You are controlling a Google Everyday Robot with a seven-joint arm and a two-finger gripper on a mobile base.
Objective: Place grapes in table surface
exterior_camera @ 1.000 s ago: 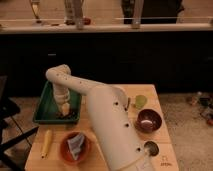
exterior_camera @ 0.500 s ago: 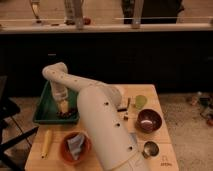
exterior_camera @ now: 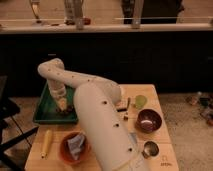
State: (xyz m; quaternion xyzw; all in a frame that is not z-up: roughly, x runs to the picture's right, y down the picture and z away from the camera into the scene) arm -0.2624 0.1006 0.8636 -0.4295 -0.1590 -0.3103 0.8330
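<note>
My gripper (exterior_camera: 61, 103) hangs down from the white arm into the green tray (exterior_camera: 42, 111) at the table's back left. A small dark lump, apparently the grapes (exterior_camera: 68, 111), shows right at the gripper's tip; I cannot tell whether they touch. The tan wooden table surface (exterior_camera: 107, 95) runs from the tray to the right and towards the front. My thick white arm crosses the middle of the table and hides much of it.
A yellow corn-like item (exterior_camera: 46, 142) lies front left. An orange-brown bowl (exterior_camera: 74, 148) holding a pale crumpled thing is beside it. A dark purple bowl (exterior_camera: 149, 120), a green cup (exterior_camera: 141, 101) and a small metal cup (exterior_camera: 151, 148) stand on the right.
The arm has swung to the left over the table and the elbow has shifted left. The gripper has stayed low over the tray, moving only slightly.
</note>
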